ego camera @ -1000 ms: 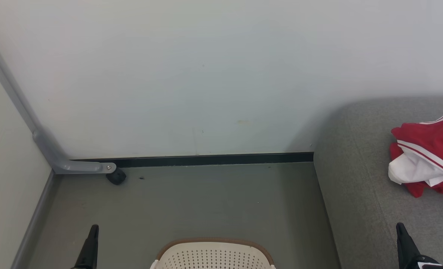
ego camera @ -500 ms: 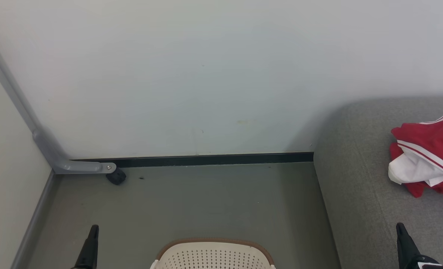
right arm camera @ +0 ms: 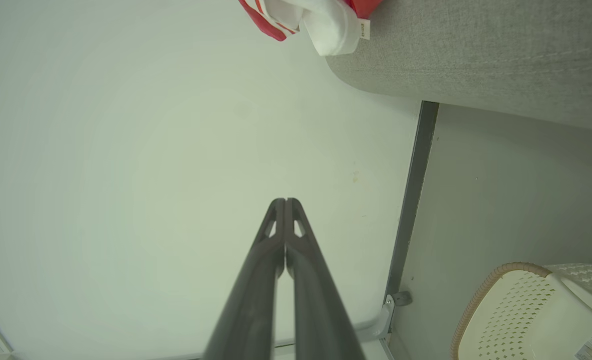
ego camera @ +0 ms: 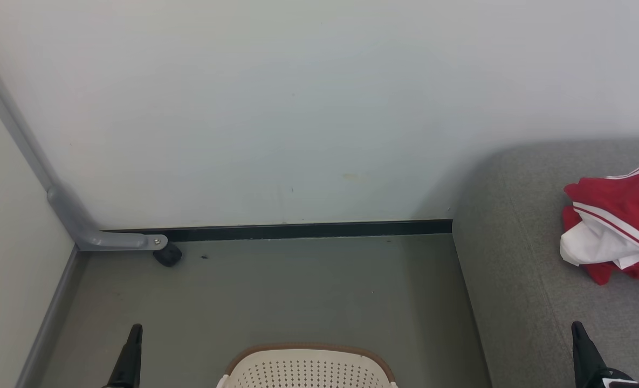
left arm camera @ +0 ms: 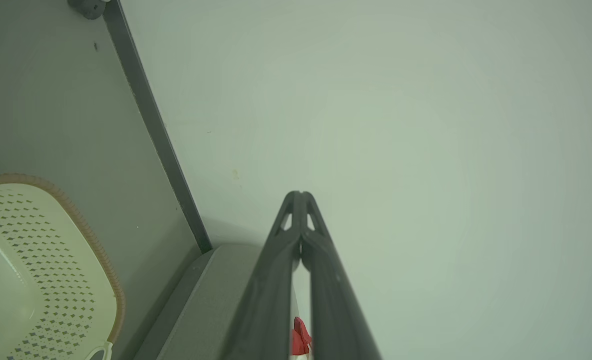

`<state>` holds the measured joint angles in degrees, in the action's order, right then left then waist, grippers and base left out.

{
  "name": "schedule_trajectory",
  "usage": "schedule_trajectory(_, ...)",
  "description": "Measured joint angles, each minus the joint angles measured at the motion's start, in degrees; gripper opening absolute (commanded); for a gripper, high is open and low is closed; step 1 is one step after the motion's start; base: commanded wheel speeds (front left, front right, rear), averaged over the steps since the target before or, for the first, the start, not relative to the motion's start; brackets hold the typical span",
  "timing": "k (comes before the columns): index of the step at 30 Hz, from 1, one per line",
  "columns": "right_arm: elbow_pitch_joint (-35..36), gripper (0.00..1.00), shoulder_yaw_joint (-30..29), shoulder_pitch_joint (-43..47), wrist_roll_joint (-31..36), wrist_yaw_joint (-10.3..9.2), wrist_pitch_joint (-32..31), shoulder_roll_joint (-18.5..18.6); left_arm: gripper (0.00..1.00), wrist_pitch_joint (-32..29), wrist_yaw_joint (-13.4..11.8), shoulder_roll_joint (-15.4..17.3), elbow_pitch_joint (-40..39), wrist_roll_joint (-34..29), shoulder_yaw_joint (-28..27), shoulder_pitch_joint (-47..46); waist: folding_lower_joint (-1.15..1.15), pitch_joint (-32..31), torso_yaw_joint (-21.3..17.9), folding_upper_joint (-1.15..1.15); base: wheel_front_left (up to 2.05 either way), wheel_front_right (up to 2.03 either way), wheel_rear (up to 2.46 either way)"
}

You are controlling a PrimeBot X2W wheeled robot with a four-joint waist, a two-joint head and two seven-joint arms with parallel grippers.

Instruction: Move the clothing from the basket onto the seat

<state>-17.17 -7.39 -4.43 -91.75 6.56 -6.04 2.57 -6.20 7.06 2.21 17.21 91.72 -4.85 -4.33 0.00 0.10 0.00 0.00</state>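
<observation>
As clothing [ego camera: 626, 205] lies on the seat [ego camera: 513, 280] and both pairs of jaws are pressed together empty, more could be missed in the half-seen basket [ego camera: 308, 372].

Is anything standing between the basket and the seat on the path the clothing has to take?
Nothing visible does. Only bare floor lies between the basket and the seat to its right. Some red and white clothing already lies on the seat, farther right. I cannot tell what is left in the basket.
</observation>
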Motion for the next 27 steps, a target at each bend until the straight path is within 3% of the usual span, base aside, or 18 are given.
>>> schedule_trajectory(27,-0.02,0.00,-0.01,-0.01,0.00,0.01,0.00,0.00,0.00,0.00,0.00,0.00,0.00,0.00,-0.01,0.00,0.00,0.00,0.00,0.00,0.00,0.00,0.00)
